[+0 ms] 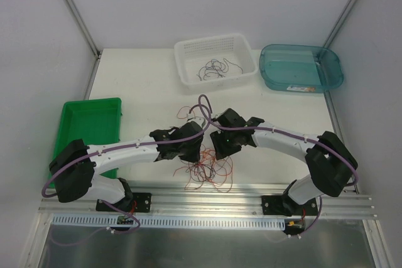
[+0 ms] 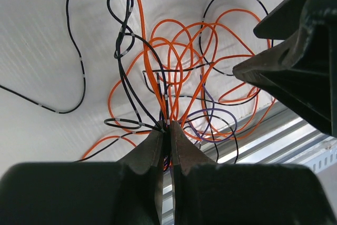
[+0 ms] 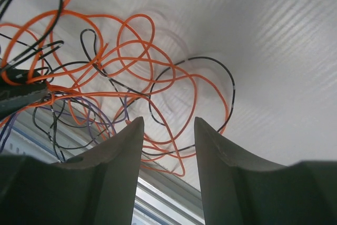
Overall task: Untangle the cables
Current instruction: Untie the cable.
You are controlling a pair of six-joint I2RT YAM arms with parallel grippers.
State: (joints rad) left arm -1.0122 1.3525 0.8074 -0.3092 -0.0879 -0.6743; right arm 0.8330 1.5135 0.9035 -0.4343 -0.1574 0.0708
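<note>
The left pincer (image 2: pixel 168 128) is pinched shut on strands of the cables (image 2: pixel 179 72), which fan out just ahead of its tips. The right pincer (image 3: pixel 168 125) gapes half open and empty, the tangle just beyond. Only the overhead view shows the white basket (image 1: pixel 213 39) farther off holding dark strands (image 1: pixel 213 69), and a teal tub (image 1: pixel 301 61), its label (image 1: pixel 301 88) unreadable.

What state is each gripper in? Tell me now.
Left gripper: closed on the cables.
Right gripper: open, holding nothing.

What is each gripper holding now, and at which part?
The left gripper pinches the cables where several orange and black strands meet at its fingertips. The right gripper is open, holding nothing.
</note>
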